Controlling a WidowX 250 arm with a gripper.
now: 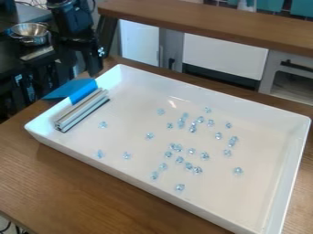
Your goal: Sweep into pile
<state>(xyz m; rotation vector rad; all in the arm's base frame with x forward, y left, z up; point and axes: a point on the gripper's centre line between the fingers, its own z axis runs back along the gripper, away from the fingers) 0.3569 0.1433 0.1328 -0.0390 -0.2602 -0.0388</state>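
My gripper point(94, 59) hangs at the upper left, just outside the tray's back left corner and apart from the sweeping tool. Inside the white tray point(131, 96), a silvery metal bar point(83, 110) with a blue flat piece point(74, 90) lies along the left end; the blue piece reaches over the rim. Many small clear-blue pieces point(181, 122) are scattered, mostly over the tray's middle and right of middle. A few stand apart toward the left, such as one piece point(103, 124) beside the bar and another piece point(99, 154) near the front wall.
The tray rests on a brown wooden table point(79, 183). Behind it runs a raised wooden ledge point(202, 20) with white and grey cabinets point(223, 50) beneath. A metal bowl point(29, 32) stands at the upper left among dark equipment.
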